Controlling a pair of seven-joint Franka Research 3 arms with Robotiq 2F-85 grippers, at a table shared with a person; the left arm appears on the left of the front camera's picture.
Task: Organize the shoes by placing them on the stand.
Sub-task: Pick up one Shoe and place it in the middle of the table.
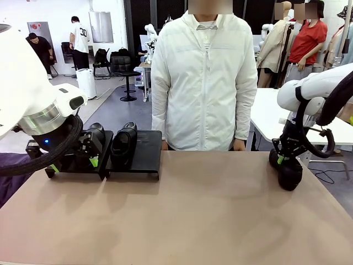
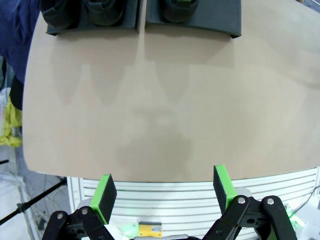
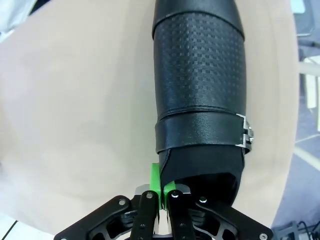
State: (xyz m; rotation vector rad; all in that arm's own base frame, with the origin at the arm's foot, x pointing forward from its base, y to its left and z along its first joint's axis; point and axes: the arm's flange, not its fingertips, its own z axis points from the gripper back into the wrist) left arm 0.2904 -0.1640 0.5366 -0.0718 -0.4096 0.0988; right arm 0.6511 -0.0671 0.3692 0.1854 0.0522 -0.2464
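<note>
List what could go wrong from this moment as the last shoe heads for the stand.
The right claw pinches only the thin heel collar of the shoe, so the shoe could swing or slip when lifted. This shoe sits near the table's right edge; a slip might send it off. On the stand, free space lies beside the parked shoes, with the open left claw well away, but crowding is still possible.

Even, bright indoor light falls from above. The tabletop (image 1: 209, 210) looks matte with no glare. In the left wrist view soft, faint shadows lie across its middle, and its edges bow from wide-angle distortion. In the right wrist view the shoe (image 3: 200, 85) is sharp, with a dull sheen on its textured top.
</note>
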